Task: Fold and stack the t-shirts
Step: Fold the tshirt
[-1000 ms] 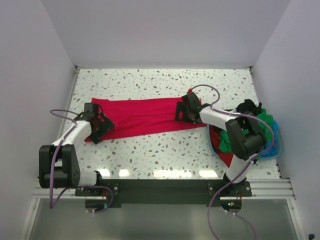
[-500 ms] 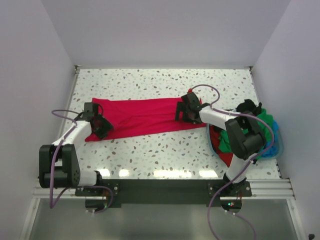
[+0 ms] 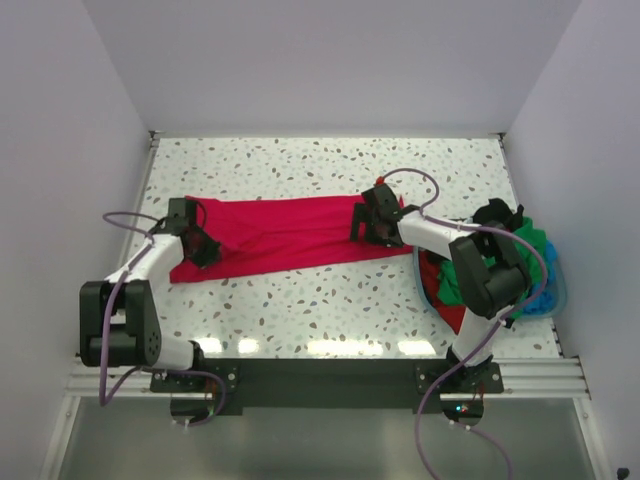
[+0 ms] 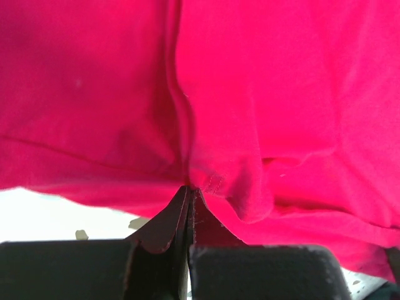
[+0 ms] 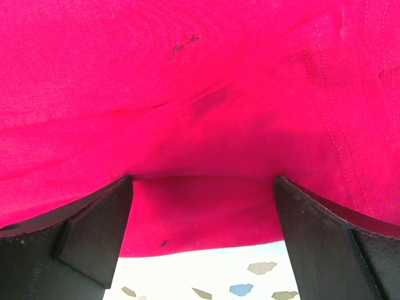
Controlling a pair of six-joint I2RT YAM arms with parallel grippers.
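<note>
**Left gripper [image 4: 189,187] clamped on the shirt edge, right gripper [image 5: 203,181] spread wide**

The left gripper's jaws were pressed together on a small pucker of the crimson t-shirt [image 3: 280,235] at its left end. The cloth gathered into a crease running up from the pinch. The right gripper sat at the shirt's right end with jaws apart, down on the cloth, a low bulge of fabric between them, gripping nothing.

The shirt lay flat as a long band across the speckled table [image 3: 330,165], between the two arms. The heaped shirts [image 3: 530,242] (green, red, black) sat in the pale blue basket [image 3: 548,300] at the right side.

Handling, my read:
- **Material:** thin cotton knit, light and limp with no stiffness. Not fragile.
- **Behaviour:** it would sag from any single pinch and drag over the table rather than slide clean.
- **Surface:** matte, with soft wrinkles; stitched hem lines showed in the right wrist view.
- **Where to hold:** hems and corners, both ends at once, to keep the band taut. A mid-panel pinch would only bunch it.
- **Risk:** thin layers could slip out of a shallow bite.
</note>
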